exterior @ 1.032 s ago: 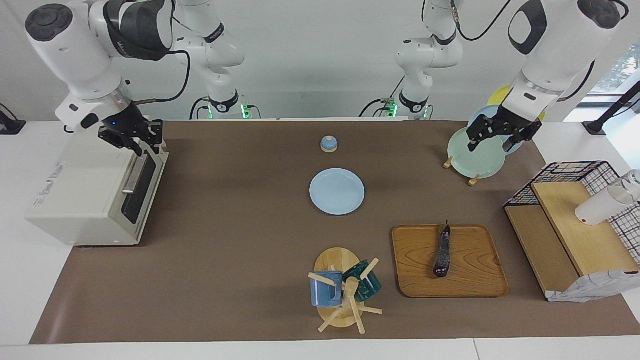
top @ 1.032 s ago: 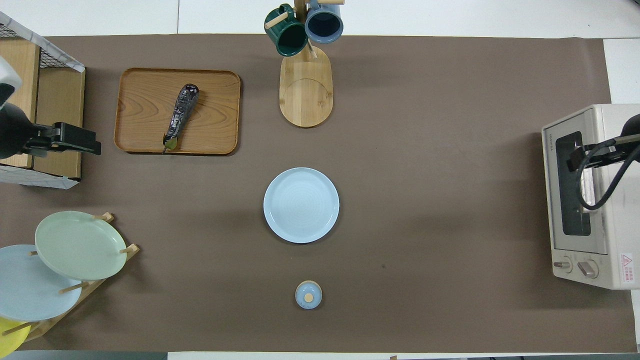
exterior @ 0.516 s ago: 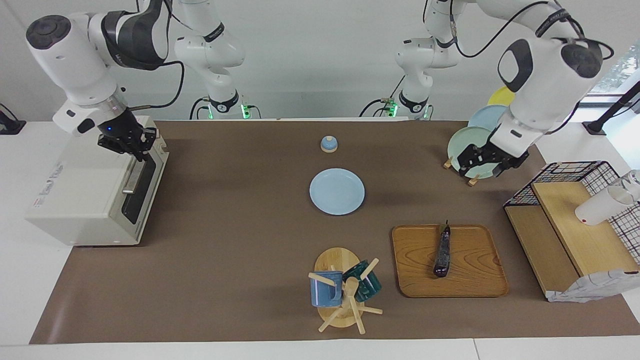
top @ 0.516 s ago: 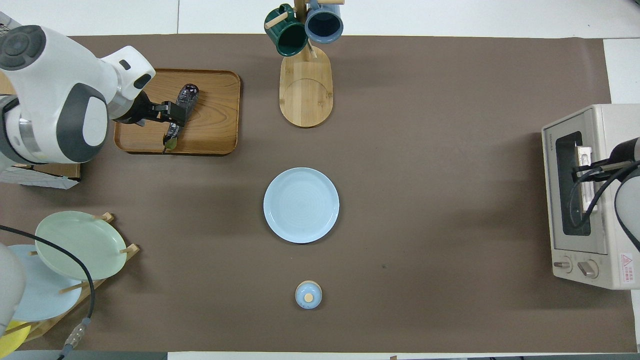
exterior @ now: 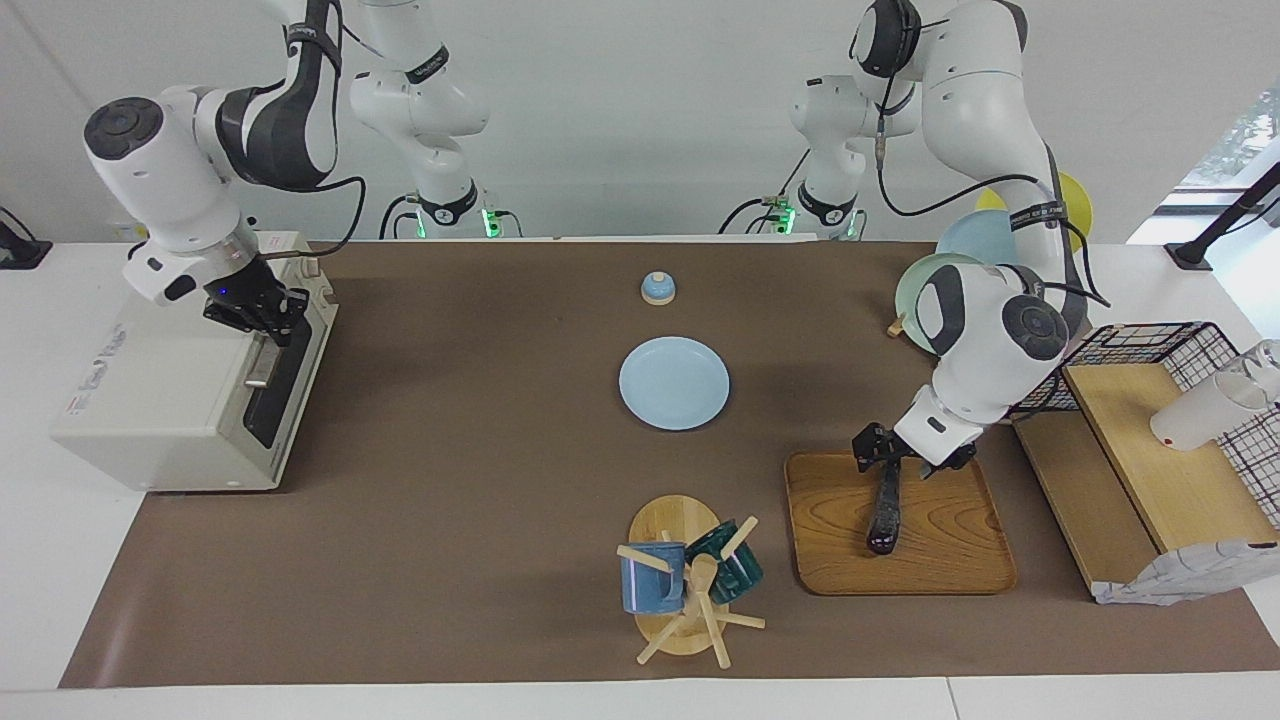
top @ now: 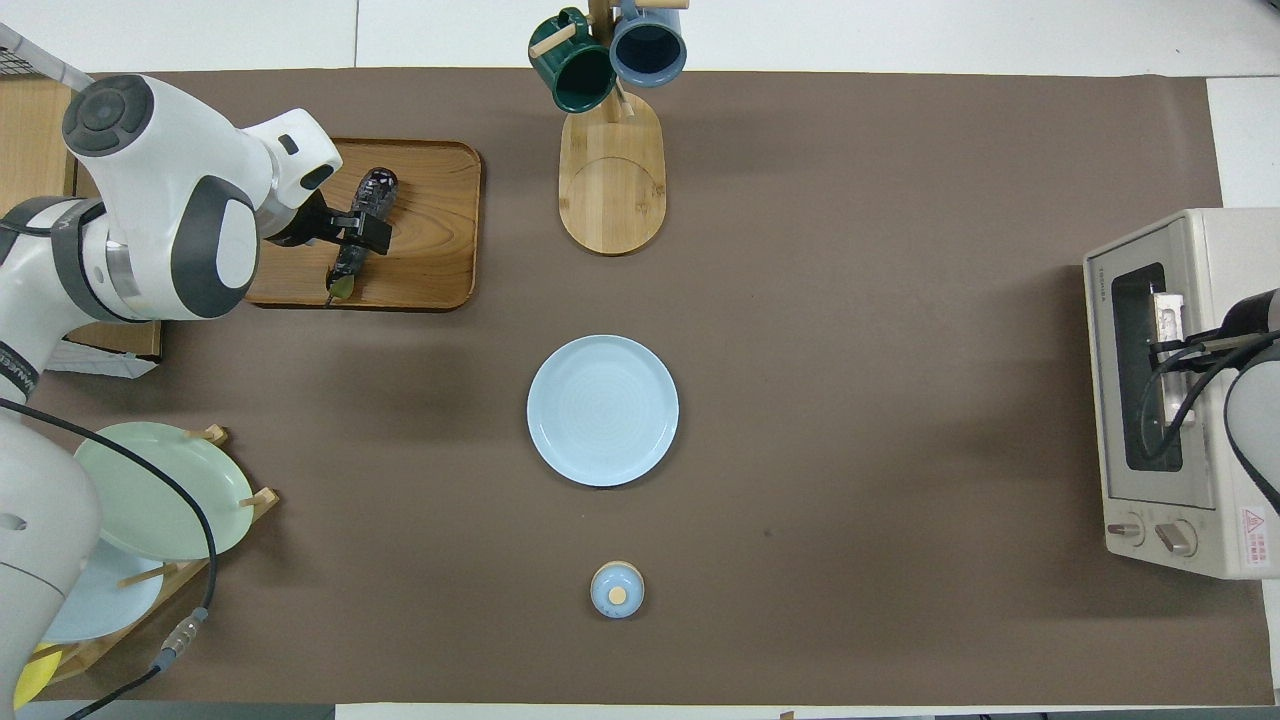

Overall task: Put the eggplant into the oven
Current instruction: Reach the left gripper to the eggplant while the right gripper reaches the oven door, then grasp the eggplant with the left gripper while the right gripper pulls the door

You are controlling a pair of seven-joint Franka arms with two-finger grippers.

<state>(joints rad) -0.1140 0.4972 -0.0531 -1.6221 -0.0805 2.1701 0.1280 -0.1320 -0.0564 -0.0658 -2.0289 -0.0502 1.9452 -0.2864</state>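
The dark purple eggplant (exterior: pixel 884 520) (top: pixel 373 193) lies on a wooden tray (exterior: pixel 830 545) (top: pixel 430 260) toward the left arm's end of the table. My left gripper (exterior: pixel 893 462) (top: pixel 352 228) is low over the eggplant's stem end. It is open, with a finger on each side of the eggplant. The cream-white oven (exterior: pixel 150 400) (top: pixel 1225 250) stands at the right arm's end with its dark glass door up. My right gripper (exterior: pixel 270 325) (top: pixel 1160 350) is shut on the door's metal handle (exterior: pixel 260 368), near its middle.
A light blue plate (exterior: pixel 673 383) lies mid-table, with a small blue lidded pot (exterior: pixel 657 288) nearer the robots. A mug stand (exterior: pixel 690 585) stands beside the tray. A plate rack (top: pixel 150 490) and a wire-and-wood shelf (exterior: pixel 1130 450) flank the left arm.
The left arm swung down over the tray, its open gripper now straddling the eggplant. The right gripper dropped slightly and closed at the oven's handle.
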